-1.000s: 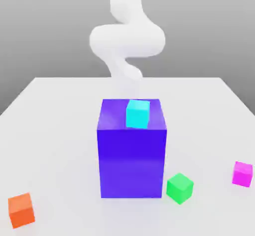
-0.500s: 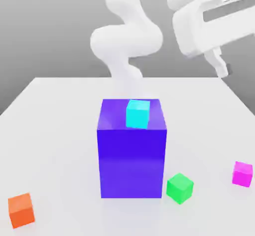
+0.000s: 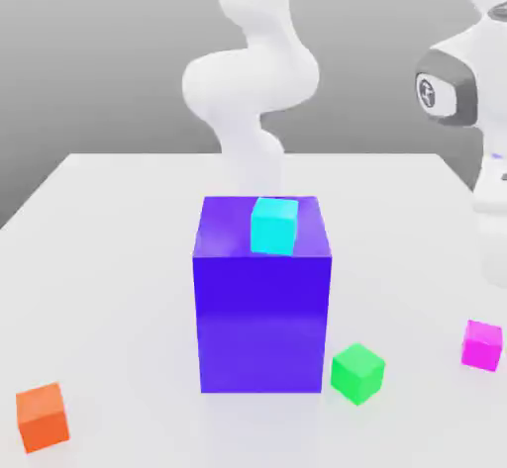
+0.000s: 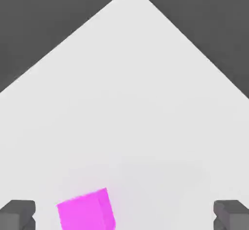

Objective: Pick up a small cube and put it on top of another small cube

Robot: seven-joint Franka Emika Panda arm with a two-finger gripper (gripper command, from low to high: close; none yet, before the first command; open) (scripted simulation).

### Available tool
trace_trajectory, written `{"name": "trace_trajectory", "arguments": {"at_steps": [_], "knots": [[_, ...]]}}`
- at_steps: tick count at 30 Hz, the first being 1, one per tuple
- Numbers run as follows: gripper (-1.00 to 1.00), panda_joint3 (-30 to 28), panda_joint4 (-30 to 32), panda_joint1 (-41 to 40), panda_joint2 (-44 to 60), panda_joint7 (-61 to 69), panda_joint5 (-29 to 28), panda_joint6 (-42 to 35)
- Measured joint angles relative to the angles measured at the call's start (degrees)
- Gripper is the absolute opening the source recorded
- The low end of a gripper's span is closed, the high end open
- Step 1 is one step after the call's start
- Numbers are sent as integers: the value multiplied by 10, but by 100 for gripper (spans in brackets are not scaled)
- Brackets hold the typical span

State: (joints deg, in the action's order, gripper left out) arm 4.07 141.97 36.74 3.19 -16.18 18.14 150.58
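Arm: the white arm (image 3: 259, 70) rises behind the big purple-blue block (image 3: 262, 303) and bends over to the exterior view's right, its wrist hanging above the small cube (image 3: 482, 344).
Gripper: gripper (image 4: 124, 214) spread wide, both fingertips (image 4: 17, 213) apart, nothing gripped between them.
Small cube: plain bright magenta-pink, on the counter, untouched, lying nearer one fingertip.
Others: cyan cube (image 3: 274, 225) atop the block; green cube (image 3: 357, 372) near the block's corner; orange cube (image 3: 43, 417) well apart.

Exterior frontal; hand downward; both share magenta cube (image 3: 482, 344).
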Motion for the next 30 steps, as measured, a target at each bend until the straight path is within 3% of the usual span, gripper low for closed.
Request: {"name": "trace_trajectory", "arguments": {"at_steps": [10, 16, 17, 24, 30], "knots": [[0, -25, 34, 85, 96, -85, -179, 79], [0, -34, 17, 95, 190, -94, -195, 154], [-100, -34, 15, 95, 201, -94, -195, 163], [-100, -34, 15, 95, 200, -96, -197, 162], [-100, -29, 33, 91, 111, -92, -193, 91]]}}
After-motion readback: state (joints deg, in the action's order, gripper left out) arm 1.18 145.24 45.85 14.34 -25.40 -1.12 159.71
